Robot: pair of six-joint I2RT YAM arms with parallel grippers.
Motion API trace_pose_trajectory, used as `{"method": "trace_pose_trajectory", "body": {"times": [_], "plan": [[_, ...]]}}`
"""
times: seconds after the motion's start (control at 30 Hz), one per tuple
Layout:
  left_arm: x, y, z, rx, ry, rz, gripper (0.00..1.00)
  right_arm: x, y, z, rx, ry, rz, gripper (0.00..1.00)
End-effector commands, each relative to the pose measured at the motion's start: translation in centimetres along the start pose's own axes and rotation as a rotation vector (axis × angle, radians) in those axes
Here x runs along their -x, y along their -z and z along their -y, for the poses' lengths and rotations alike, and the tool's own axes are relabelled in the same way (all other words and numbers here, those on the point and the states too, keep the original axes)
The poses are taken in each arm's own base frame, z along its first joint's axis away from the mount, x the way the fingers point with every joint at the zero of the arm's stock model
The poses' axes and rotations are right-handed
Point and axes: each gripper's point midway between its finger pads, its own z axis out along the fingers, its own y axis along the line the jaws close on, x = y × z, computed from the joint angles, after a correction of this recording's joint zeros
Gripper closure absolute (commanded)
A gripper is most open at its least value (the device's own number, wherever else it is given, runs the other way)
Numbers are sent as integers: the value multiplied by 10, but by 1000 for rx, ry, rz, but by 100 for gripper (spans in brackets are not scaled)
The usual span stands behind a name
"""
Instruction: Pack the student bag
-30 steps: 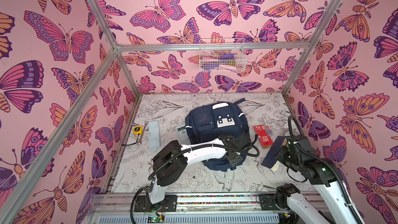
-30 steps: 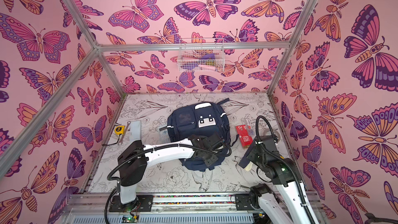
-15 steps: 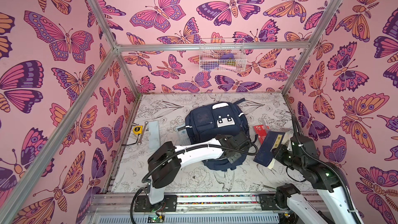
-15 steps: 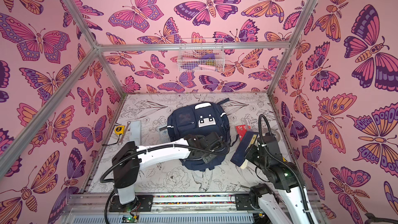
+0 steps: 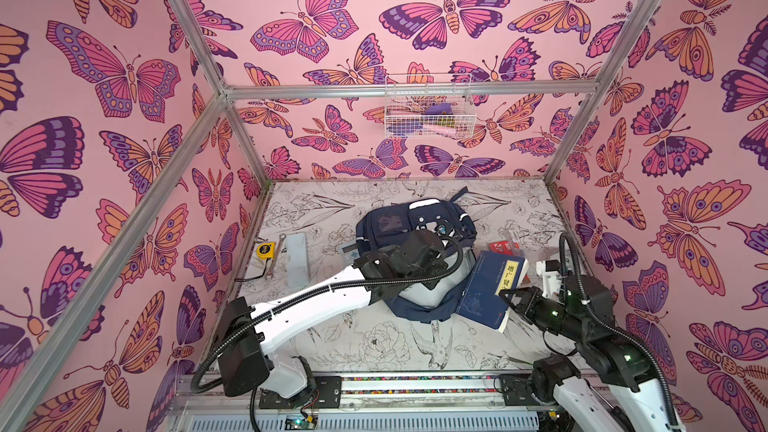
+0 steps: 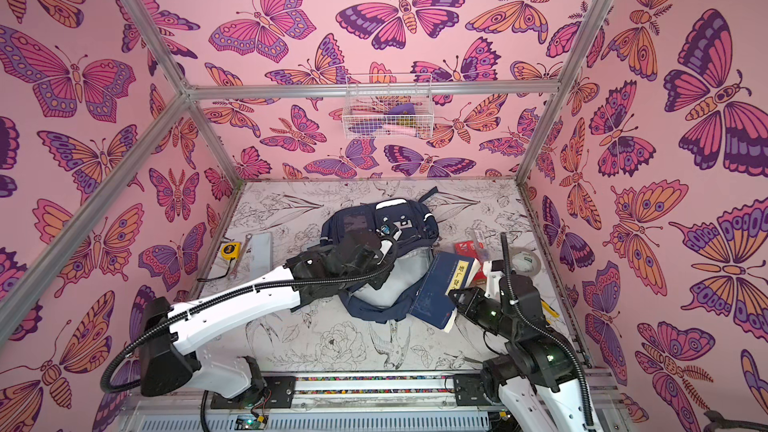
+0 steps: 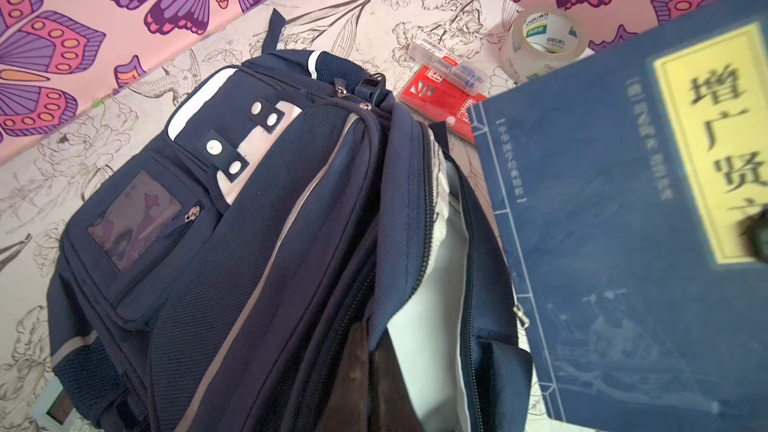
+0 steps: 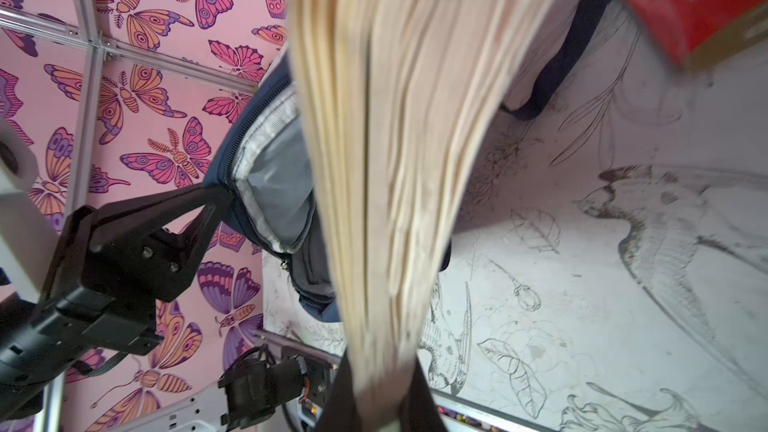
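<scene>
Two claws share the packing step: left gripper (image 8: 214, 201) clenched on the open rim of the student bag (image 5: 399, 222), which lies on the table (image 5: 374, 347); right gripper (image 5: 509, 297) grasps the navy book (image 5: 486, 284) just beside the bag's mouth. Next, likely: slide it inside.

student bag (image 7: 257, 243) — matt cloth, book (image 7: 602, 222) perhaps paper

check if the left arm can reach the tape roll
Probably not: left tool is clamped on the student bag, and the blue book in the right tool blocks the tape roll.
</scene>
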Motion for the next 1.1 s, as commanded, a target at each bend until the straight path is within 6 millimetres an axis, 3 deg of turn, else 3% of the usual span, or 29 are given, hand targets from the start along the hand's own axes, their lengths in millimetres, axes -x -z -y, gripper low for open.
{"method": "trace_pose_trajectory", "body": {"times": [0.0, 0.17, 0.47, 0.73, 1.07], "plan": [[41, 19, 9, -69, 76, 164, 100, 1, -3, -29, 182, -76, 1, 100], [38, 14, 11, -87, 88, 156, 100, -2, -26, -33, 256, -141, -21, 100], [32, 15, 18, -135, 86, 143, 100, 8, -79, -69, 290, -31, 37, 100], [28, 19, 22, -186, 89, 136, 100, 34, -118, -77, 315, -40, 227, 100], [21, 12, 27, -249, 113, 122, 100, 46, -168, -88, 326, -81, 319, 100]]}}
